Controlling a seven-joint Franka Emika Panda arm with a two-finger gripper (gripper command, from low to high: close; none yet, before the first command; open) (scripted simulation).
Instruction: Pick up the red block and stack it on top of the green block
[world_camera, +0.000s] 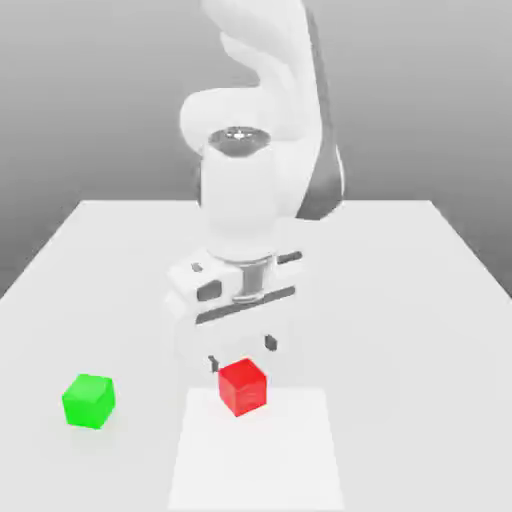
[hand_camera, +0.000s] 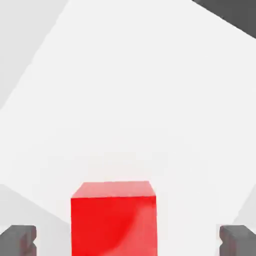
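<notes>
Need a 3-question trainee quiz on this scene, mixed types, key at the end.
1. True or false: the gripper is closed on the red block.
2. Multiple choice: in the exterior view, where is the green block relative to the red one?
A) to the view's left
B) to the view's right
C) underneath it
3. Fill in the blank: in the hand view, the red block sits between the two ____, with a gap on each side.

Key: 1 false; 2 A; 3 fingers
</notes>
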